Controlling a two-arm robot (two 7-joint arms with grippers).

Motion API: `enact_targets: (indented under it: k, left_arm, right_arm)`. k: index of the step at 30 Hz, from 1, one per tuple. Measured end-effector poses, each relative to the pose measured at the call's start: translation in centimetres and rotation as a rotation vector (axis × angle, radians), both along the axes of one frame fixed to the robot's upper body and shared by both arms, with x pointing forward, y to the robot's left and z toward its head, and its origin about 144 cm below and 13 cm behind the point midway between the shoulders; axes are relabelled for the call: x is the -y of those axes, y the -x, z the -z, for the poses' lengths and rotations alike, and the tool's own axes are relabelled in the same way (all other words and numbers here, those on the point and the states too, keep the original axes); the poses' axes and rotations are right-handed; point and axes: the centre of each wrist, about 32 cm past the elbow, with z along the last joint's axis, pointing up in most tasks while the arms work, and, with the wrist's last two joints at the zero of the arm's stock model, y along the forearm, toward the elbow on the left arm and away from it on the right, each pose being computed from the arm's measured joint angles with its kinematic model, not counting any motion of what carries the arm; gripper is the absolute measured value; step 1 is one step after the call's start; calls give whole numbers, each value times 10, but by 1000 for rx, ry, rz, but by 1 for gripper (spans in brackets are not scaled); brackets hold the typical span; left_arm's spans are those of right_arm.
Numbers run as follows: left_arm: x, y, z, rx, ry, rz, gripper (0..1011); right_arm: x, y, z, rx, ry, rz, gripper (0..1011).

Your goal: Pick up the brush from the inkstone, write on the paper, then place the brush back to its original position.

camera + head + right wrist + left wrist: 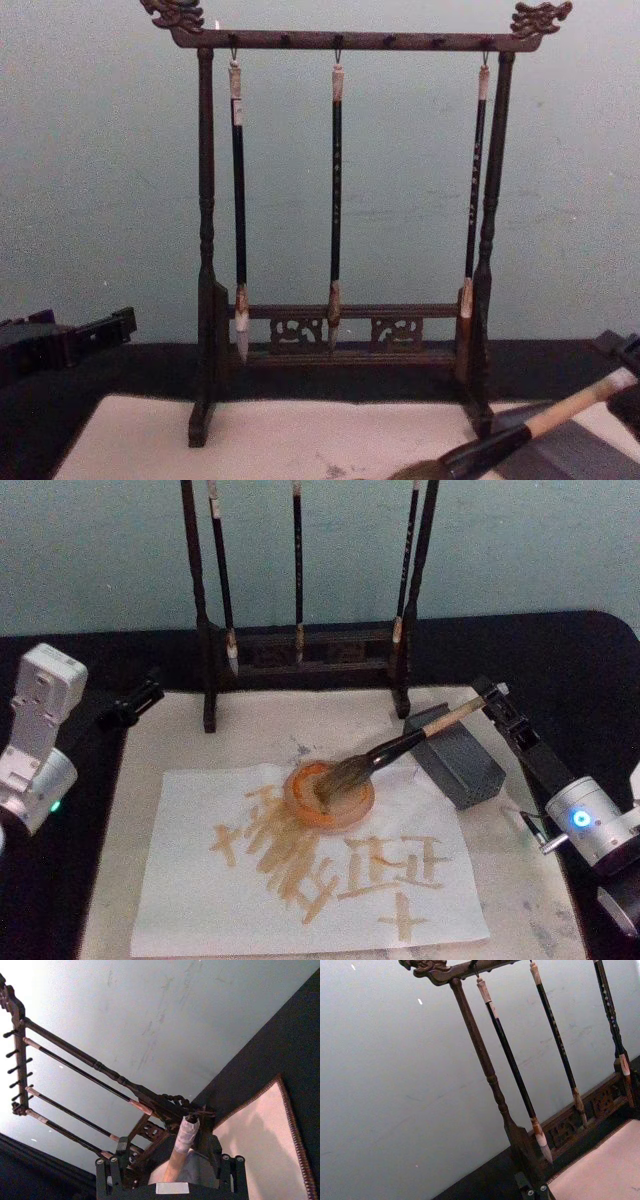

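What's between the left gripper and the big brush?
In the head view, the brush rack's left foot and bare mat lie between the left gripper and the brush.

The brush [410, 737] has a smooth tan wooden shaft, a glossy black ferrule and coarse bristles. The paper [200, 910] is thin and matt. The inkstone [465, 765] is a round orange-brown dish. The rack [205, 250] is dark varnished wood, and the mat [250, 720] is felt-like cloth.
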Motion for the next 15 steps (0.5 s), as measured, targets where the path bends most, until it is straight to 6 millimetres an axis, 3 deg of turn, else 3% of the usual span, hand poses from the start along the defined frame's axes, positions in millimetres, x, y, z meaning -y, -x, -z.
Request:
enact_targets:
  k: [15]
  left_arm:
    - [0,0,0,0,0,0,1002]
  right_arm:
    - [-3,-2,2,-4,-21,-4,1000]
